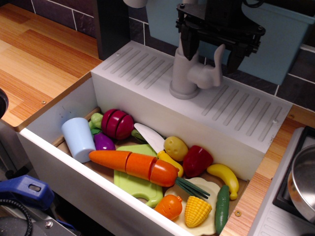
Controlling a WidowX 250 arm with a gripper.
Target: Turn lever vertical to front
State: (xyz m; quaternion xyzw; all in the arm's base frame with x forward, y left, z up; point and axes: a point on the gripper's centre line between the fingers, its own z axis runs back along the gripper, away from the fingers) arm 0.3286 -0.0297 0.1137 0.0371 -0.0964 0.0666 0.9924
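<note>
Grey and matte, the lever is sitting at upper centre of the frame, a flattened tapering paddle sticking up from a short stub on the right side of the faucet column. It is standing nearly upright, its rounded tip pointing up. The black gripper is hanging over it with fingers spread wide, one finger at the column's top, the other right of the paddle, gripping nothing. Below, toy vegetables are lying in the white sink.
</note>
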